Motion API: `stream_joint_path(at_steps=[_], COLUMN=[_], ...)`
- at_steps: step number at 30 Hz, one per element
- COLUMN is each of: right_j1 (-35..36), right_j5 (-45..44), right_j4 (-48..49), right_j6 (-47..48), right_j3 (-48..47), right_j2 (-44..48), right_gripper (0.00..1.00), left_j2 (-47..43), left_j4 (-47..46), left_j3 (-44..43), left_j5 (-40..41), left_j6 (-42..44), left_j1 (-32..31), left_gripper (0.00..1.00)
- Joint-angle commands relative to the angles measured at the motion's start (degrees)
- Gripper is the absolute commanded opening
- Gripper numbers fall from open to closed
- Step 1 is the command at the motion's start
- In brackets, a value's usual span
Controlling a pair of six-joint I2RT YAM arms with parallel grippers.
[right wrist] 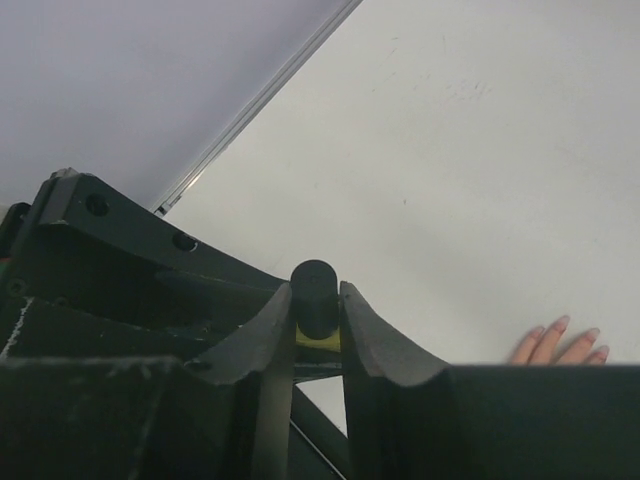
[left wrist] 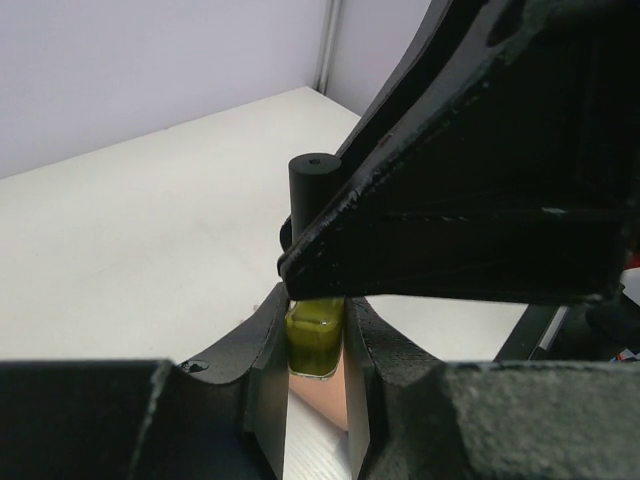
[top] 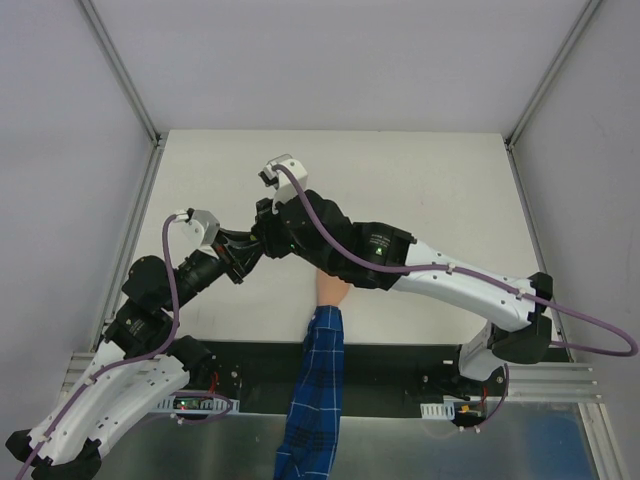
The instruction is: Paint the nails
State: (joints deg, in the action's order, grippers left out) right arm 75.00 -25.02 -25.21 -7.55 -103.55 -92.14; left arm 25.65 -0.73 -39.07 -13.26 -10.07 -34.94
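My left gripper is shut on the yellow glass body of the small polish bottle. My right gripper is shut on the bottle's black cap, which also shows in the left wrist view. The two grippers meet above the table's left-centre. The peach mannequin hand with its blue plaid sleeve lies palm down near the front edge, its fingers under my right arm in the top view. The pale pinkish nails show at the fingertips in the right wrist view, away from the bottle.
The white table is bounded by pale walls and aluminium frame posts. A black base plate runs along the near edge under the sleeve. My right arm crosses over the hand.
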Motion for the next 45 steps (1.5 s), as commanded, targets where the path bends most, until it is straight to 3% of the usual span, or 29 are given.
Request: stream_joint_path(at_steps=[1, 3, 6, 7, 9, 10, 14, 18, 25, 26, 27, 29, 31, 36, 41, 45], right_j1=[-1.78, -3.54, -7.49, -11.07, -13.65, -13.92, -13.92, -13.83, -11.81, -11.63, -11.2, -11.02, -10.84, -10.4, -10.4, -10.05], right_j5=[3.82, 9.0, 24.17, 40.76, 55.97, 66.13, 75.64, 73.97, 63.54, 62.55, 59.85, 58.33, 55.0, 48.15, 38.22, 24.09], right_j4=[1.48, 2.01, 6.83, 11.19, 14.39, 15.97, 17.65, 17.65, 16.43, 15.99, 14.59, 13.26, 10.81, 6.15, -0.35, -2.66], right_j6=[-0.98, 0.16, 4.2, 4.21, 4.82, 7.18, 10.79, 12.56, 12.74, 12.91, 12.74, 12.65, 12.48, 11.77, 8.54, -1.57], right_j3=[0.53, 3.94, 12.01, 13.79, 15.56, 16.87, 21.19, 23.65, 23.57, 23.04, 22.43, 21.81, 20.58, 18.56, 13.39, 10.03], right_j2=[2.21, 3.8, 8.89, 10.73, 11.63, 11.98, 15.22, 17.25, 19.36, 19.36, 19.28, 19.19, 19.01, 20.5, 19.9, 18.22], right_gripper=[0.12, 0.01, 0.01, 0.01, 0.01, 0.01, 0.01, 0.01, 0.02, 0.06, 0.21, 0.32, 0.5, 0.76, 0.81, 0.75], left_j2=[-0.42, -0.95, -2.53, -2.88, -2.89, -2.45, 2.37, 2.13, 1.51, 1.51, 1.34, 1.07, 0.72, -0.51, -1.74, -3.32], left_j4=[-4.28, -4.45, -6.82, -7.78, -12.43, -14.89, -28.17, -23.9, -18.61, -17.91, -17.2, -14.48, -11.5, -8.15, -5.77, -4.63], left_j3=[-0.13, -0.13, 1.1, 1.97, 2.5, 2.77, 1.9, -0.56, -1.54, -1.62, -1.8, -2.15, -2.5, -1.71, -1.45, -0.92], left_j5=[-3.0, -4.58, -8.97, -13.24, -19.84, -28.58, -43.05, -40.89, -36.58, -35.97, -34.48, -33.16, -30.18, -25.42, -21.21, -16.2], left_j6=[-2.15, -2.85, -4.96, -5.75, -8.91, -11.96, -22.35, -20.62, -15.69, -15.16, -13.85, -12.35, -10.24, -7.43, -5.67, -4.18], left_j1=[-0.57, -0.57, -0.57, -0.57, -0.57, -0.57, -0.57, -0.57, -0.48, -0.57, -0.57, -0.57, -0.57, -0.57, -0.57, -0.57], left_gripper=[0.0, 0.0, 0.0, 0.0, 0.0, 0.0, 0.0, 0.0, 0.0, 0.0, 0.0, 0.0, 0.0, 0.0, 0.0, 0.0])
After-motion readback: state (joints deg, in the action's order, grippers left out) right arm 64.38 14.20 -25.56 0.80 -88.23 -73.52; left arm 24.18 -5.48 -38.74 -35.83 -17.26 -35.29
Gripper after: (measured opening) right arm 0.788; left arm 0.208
